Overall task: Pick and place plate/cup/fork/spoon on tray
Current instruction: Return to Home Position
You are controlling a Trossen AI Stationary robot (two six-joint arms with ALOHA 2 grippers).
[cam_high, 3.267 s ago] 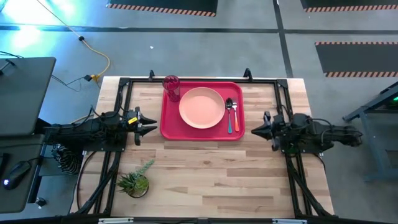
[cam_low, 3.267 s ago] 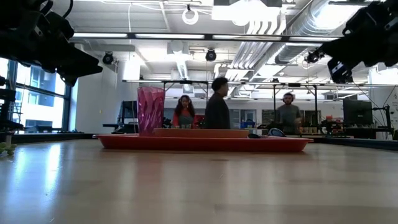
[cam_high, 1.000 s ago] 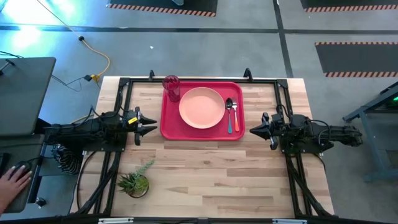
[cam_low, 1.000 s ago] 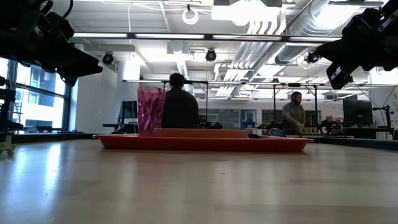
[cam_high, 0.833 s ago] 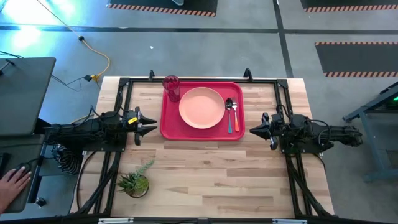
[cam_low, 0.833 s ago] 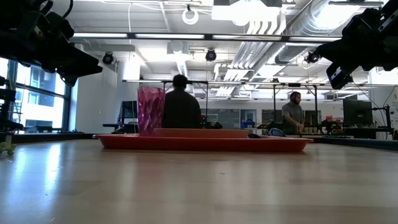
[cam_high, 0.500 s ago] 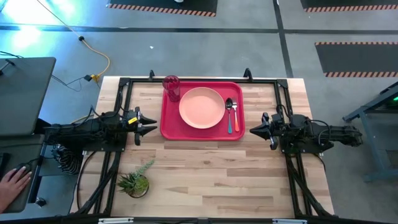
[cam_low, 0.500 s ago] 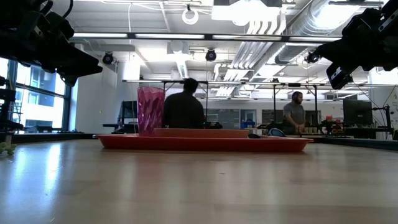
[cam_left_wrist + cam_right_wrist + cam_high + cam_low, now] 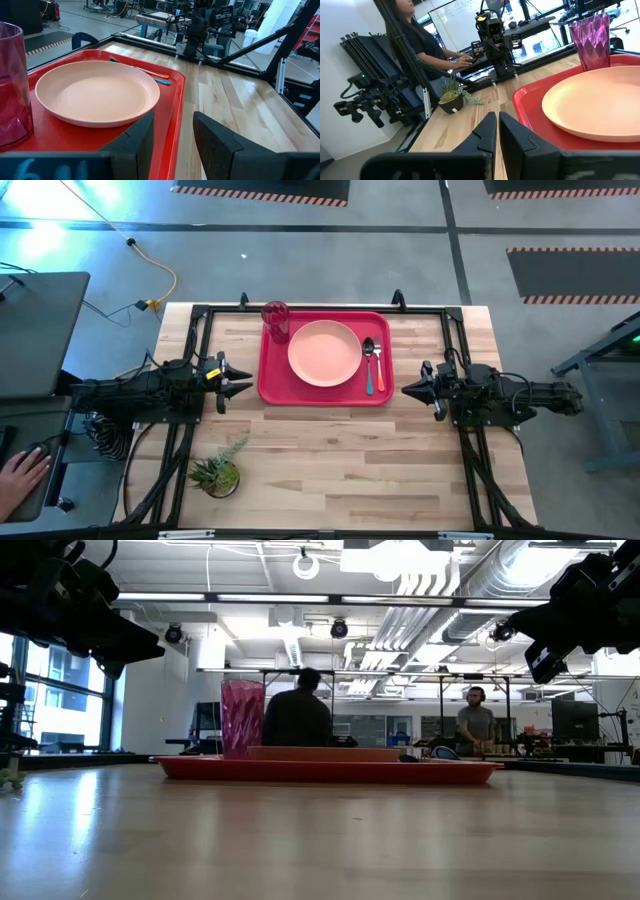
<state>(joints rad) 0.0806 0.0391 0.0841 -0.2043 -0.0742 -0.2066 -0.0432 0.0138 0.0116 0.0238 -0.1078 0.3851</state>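
1. My left gripper hangs over the left edge of the tabletop, just outside the left edge of the tray. Its fingers stand apart with a clear gap between them, and nothing is in them.
2. My right gripper hangs over the right side of the tabletop, just off the tray's right edge. Its fingers are drawn together to a thin slit and it carries nothing.
3. Both grippers point inward at the tray from opposite sides, and neither touches it.
4. The tray lies flat against the far edge of the tabletop, about midway along it.
5. The plate sits in the middle of the tray.
6. The cup stands upright in the tray's far left corner, just beside the plate.
7. The spoon and the fork lie side by side along the tray's right edge, with the spoon nearer the plate and both handles toward the near edge.
8. A plant stands near the tabletop's near left corner.
9. A person's hand rests on a desk off the left of the table.
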